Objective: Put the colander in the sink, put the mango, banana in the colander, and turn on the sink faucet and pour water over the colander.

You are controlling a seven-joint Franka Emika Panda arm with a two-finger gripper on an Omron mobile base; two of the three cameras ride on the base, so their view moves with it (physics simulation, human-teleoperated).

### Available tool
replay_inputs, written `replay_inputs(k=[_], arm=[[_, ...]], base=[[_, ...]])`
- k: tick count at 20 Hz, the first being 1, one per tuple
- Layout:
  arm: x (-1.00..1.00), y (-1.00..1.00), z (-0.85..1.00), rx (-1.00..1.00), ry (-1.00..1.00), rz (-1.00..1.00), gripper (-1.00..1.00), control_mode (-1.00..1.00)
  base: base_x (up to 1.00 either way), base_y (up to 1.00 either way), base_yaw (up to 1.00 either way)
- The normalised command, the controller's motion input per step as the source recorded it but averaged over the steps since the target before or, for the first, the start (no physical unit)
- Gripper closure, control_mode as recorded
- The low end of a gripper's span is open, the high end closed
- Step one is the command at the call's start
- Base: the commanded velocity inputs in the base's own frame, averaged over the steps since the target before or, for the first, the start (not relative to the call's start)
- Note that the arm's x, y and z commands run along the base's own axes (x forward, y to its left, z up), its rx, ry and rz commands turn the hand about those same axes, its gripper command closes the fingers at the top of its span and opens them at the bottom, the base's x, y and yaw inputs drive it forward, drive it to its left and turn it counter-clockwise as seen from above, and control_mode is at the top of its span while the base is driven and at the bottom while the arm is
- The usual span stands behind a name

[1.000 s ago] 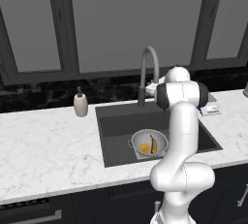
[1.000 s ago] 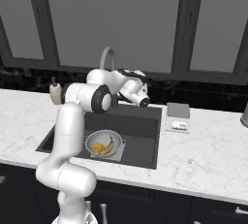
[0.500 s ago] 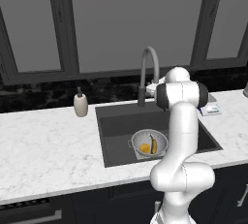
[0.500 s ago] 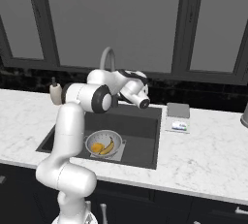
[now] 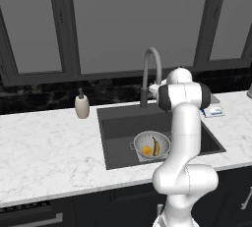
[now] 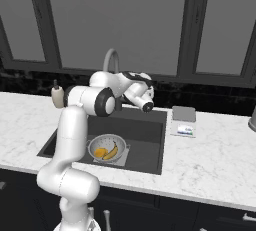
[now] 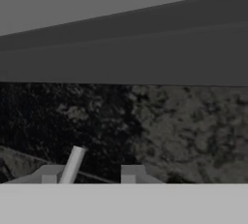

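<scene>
The sink faucet [image 5: 150, 73] is seen at the centre of the left base view, its arched spout rising behind the sink [image 5: 118, 123], just left of the robot's hand. A thin grey lever [image 7: 72, 165] is seen at the lower left of the hand view, between the gripper's fingers and close against the left one. The gripper [image 6: 148, 106] is found in the right base view just right of the faucet, at the sink's back edge; the jaws appear slightly parted and nothing is gripped. The lever is judged to lie directly ahead of the gripper, its long axis slanting upward. The colander [image 5: 151, 145], holding the mango [image 5: 146, 150] and the banana [image 5: 156, 147], is set in the sink below the spout, toward the frame's lower centre.
</scene>
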Motion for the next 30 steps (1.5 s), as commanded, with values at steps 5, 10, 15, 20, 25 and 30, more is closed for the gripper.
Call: replay_inputs(k=[5, 10, 15, 20, 25, 30], arm=[[0.31, -0.76, -0.35, 0.09, 0.07, -0.05, 1.0, -1.0], [0.26, -0.81, -0.42, 0.1, 0.05, -0.04, 1.0, -1.0], [0.21, -0.89, -0.44, 0.1, 0.03, -0.02, 1.0, -1.0], [0.22, -0.93, -0.45, 0.08, 0.03, -0.01, 1.0, -1.0], [0.24, -0.93, -0.48, 0.06, 0.06, -0.03, 1.0, -1.0], [0.29, -0.95, -0.51, 0.04, 0.1, -0.05, 1.0, -1.0]], base=[[0.0, 0.0, 0.0], [0.0, 0.0, 0.0], [0.0, 0.0, 0.0], [0.0, 0.0, 0.0], [0.0, 0.0, 0.0], [0.0, 0.0, 0.0]])
